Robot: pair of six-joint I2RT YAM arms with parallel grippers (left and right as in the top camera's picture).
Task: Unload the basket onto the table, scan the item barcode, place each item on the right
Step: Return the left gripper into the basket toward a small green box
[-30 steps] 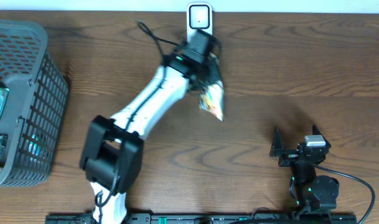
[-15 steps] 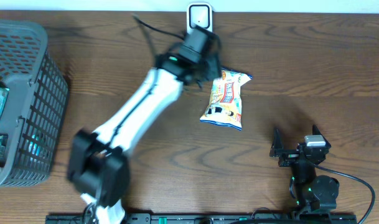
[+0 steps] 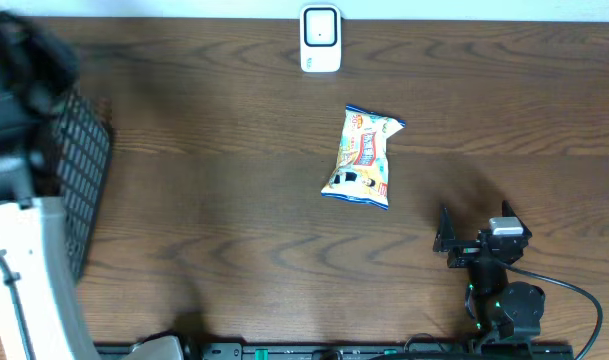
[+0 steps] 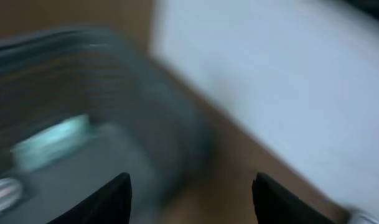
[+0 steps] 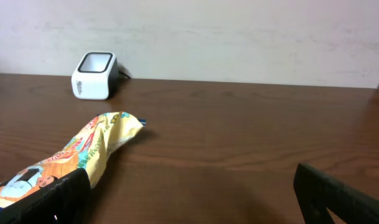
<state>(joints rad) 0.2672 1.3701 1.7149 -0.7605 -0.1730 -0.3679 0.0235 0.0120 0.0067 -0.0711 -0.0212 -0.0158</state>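
At the far left of the overhead view, a dark mesh basket (image 3: 84, 165) is seen at the table's (image 3: 204, 210) edge, largely covered by the blurred left arm (image 3: 29, 270); in the left wrist view, which is heavily smeared, the same basket (image 4: 133, 106) is made out below the camera, with a pale blurred object (image 4: 52, 140) lying in it that cannot be identified; the left gripper (image 4: 192, 190) is shown with its two dark fingers (image 4: 114, 199) set apart and nothing between them. At the middle of the far edge, a small white barcode scanner (image 3: 320, 38) is stood upright against the wall; it is also seen in the right wrist view (image 5: 94, 75). Nearer and slightly right of the scanner, well apart from it, the snack bag (image 3: 364, 158) is laid flat on the bare wood, untouched by either arm; its crinkled yellow end is seen in the right wrist view (image 5: 71, 155). At the lower right, the right gripper (image 3: 474, 228) is rested near the front edge, apart from the bag; its jaws are spread wide and empty.
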